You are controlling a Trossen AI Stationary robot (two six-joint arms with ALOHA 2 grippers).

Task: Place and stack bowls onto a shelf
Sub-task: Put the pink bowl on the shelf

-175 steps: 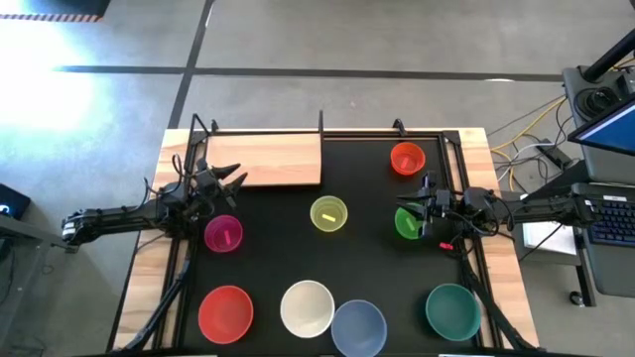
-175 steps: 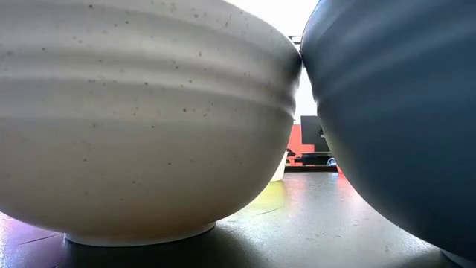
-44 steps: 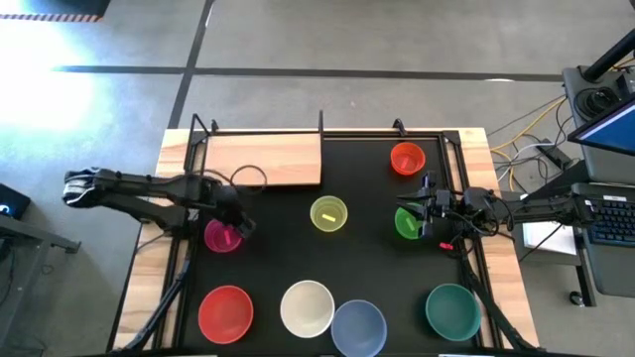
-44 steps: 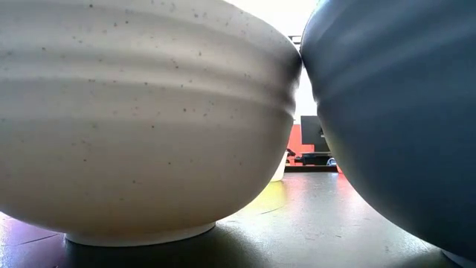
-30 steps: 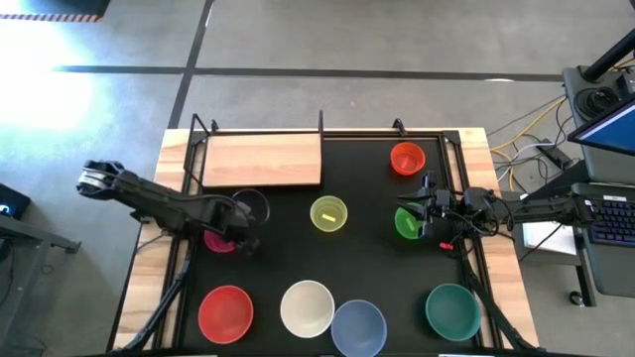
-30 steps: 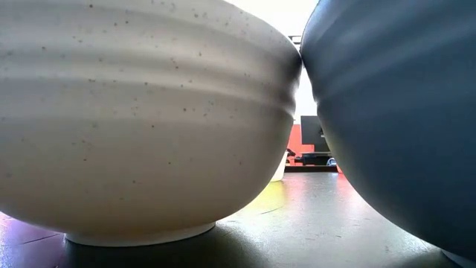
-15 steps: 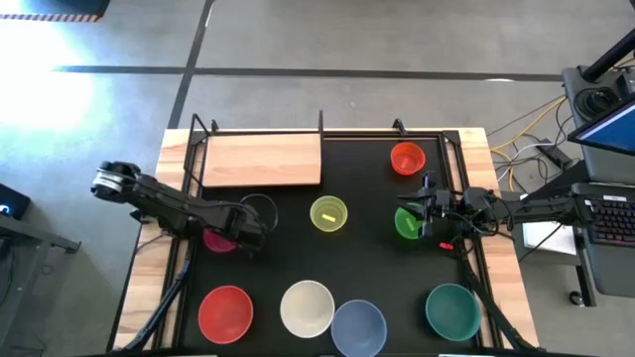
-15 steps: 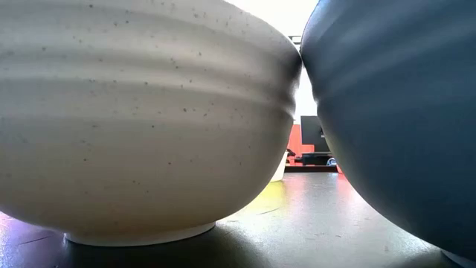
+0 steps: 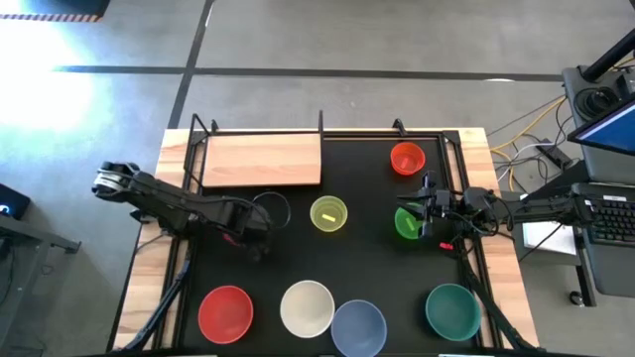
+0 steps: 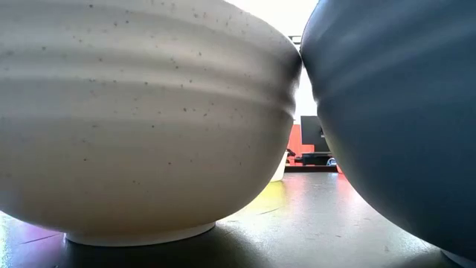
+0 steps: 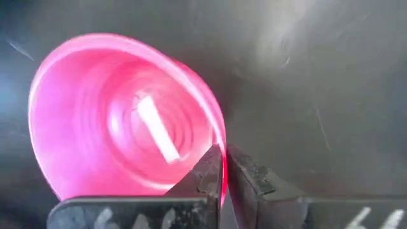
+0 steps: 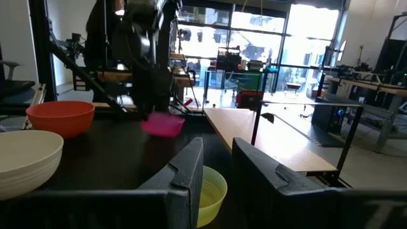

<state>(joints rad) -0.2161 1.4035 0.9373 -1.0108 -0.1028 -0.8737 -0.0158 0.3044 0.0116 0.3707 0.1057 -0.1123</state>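
Left end effector (image 11: 224, 166) is clenched on the magenta bowl's (image 11: 114, 121) rim, above the surface (image 9: 298, 258). Right end effector (image 12: 217, 166), released, waits beside the green bowl (image 9: 405, 223).

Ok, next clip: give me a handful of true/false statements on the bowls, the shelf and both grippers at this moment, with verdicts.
1. The left gripper is pinching the rim of the magenta bowl. True.
2. A bowl already sits on the shelf. False: nothing rests on the wooden plank.
3. The magenta bowl is lifted off the black mat. True: the right wrist view shows it hanging under the left arm.
4. The right gripper is at the red bowl. False: it sits by the green bowl.
5. The white bowl and the pale blue bowl stand side by side. True.
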